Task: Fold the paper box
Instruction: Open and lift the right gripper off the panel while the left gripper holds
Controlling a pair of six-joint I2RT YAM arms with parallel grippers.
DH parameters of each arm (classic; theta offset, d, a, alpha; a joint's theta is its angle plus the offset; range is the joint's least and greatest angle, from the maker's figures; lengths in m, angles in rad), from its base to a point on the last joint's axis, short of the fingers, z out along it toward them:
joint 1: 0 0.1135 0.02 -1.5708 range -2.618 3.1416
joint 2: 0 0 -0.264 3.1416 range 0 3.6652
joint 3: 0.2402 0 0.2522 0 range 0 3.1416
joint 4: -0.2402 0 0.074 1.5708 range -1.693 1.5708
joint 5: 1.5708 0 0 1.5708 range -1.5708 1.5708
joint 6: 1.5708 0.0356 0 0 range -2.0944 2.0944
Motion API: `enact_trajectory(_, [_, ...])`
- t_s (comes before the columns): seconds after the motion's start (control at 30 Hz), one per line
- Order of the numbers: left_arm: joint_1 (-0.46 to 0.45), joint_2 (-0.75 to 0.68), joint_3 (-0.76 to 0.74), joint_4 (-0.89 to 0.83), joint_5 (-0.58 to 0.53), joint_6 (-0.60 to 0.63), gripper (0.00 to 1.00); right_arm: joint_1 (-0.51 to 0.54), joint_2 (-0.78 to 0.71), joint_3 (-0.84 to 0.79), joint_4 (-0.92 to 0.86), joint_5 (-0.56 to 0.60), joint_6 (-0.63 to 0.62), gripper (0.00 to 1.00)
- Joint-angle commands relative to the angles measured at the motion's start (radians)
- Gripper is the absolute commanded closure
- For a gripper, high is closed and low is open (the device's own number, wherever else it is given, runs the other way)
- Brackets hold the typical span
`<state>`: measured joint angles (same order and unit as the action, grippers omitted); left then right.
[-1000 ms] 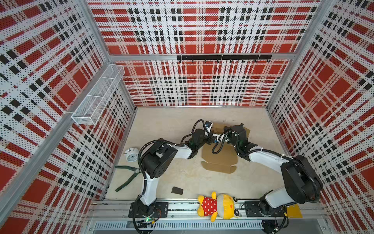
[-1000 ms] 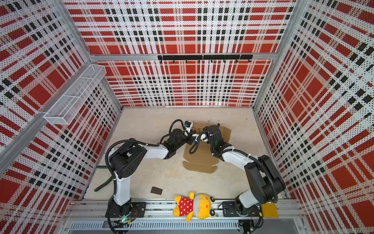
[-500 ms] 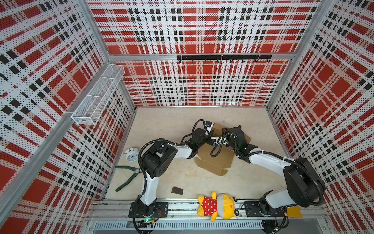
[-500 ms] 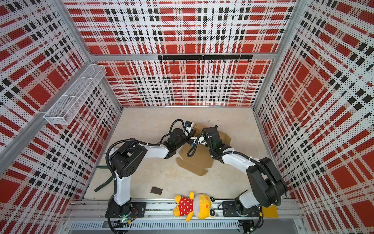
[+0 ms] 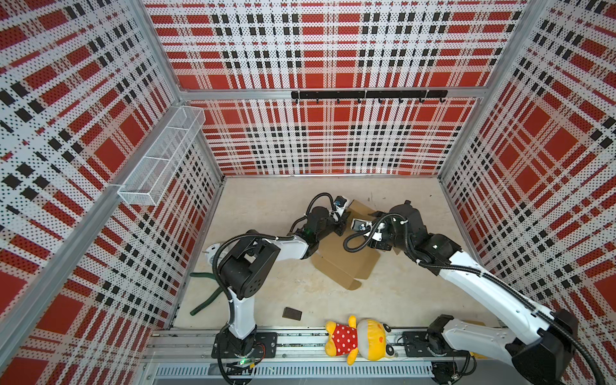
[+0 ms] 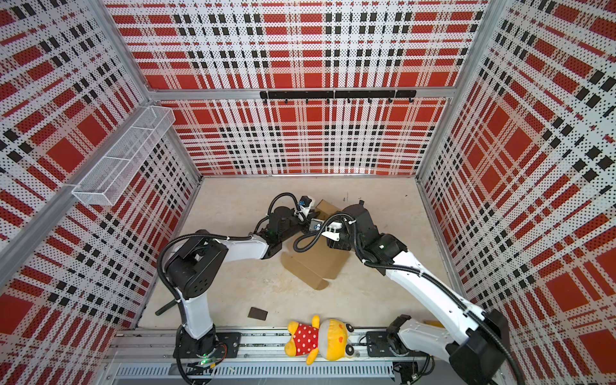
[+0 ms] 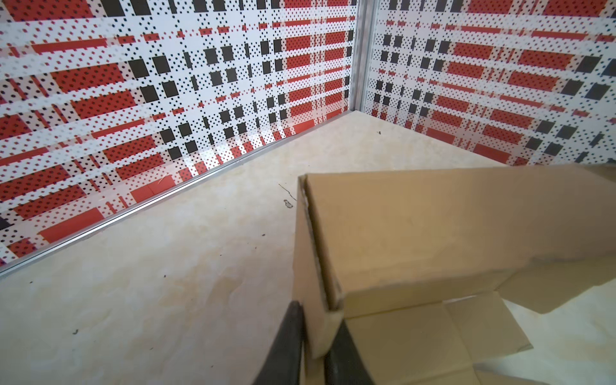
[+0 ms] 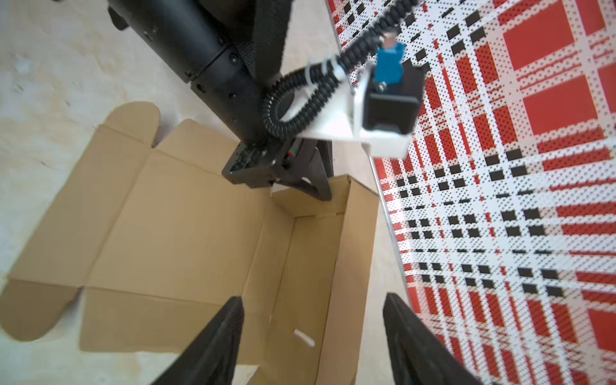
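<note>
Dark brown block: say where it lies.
In both top views the dark brown block lies near the table's front edge, between the left arm's base and the plush toy.

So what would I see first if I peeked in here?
The loud red, black and white checked walls all around. In the middle, the left hand pinches a raised side of the brown paper box. A yellow plush toy in a red spotted top lies on the front rail.

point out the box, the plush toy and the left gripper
box (image 5: 346,263) in a top view, flat middle panel
plush toy (image 5: 345,340) in a top view, red dotted shirt
left gripper (image 7: 316,328) left wrist view, midway between fingertips
</note>
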<state>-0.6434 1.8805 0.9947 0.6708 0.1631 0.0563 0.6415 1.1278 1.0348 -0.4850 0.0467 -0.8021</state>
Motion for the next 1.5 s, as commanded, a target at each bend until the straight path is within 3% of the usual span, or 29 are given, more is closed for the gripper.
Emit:
enact_trajectory(0.0, [0.009,-0.091,-0.056,-0.030,0.129,0.046,0.84,0.006,-0.015,0.051,-0.026,-0.028,0.284,0.30])
enact_trajectory(0.2, [0.059,-0.161,-0.145,-0.053,0.263,0.074,0.84,-0.011,0.095,0.160,0.026,-0.064,0.585,0.26])
enact_trajectory(0.37, [0.066,-0.160,-0.162,-0.045,0.269,0.125,0.82,-0.105,0.220,0.218,0.076,-0.178,0.909,0.28])
enact_trajectory(0.47, [0.060,-0.135,-0.158,-0.008,0.256,0.111,0.82,-0.122,0.255,0.171,0.202,-0.227,1.008,0.29])
enact_trajectory(0.77, [0.034,-0.071,-0.205,0.138,0.227,0.074,0.83,-0.182,0.360,0.093,0.376,-0.337,1.114,0.29])
enact_trajectory(1.13, [0.026,-0.038,-0.193,0.187,0.212,0.044,0.83,-0.267,0.424,-0.030,0.605,-0.515,1.175,0.30])
enact_trajectory(1.47, [0.012,-0.038,-0.194,0.185,0.195,0.047,0.82,-0.266,0.513,-0.011,0.643,-0.598,1.190,0.32])
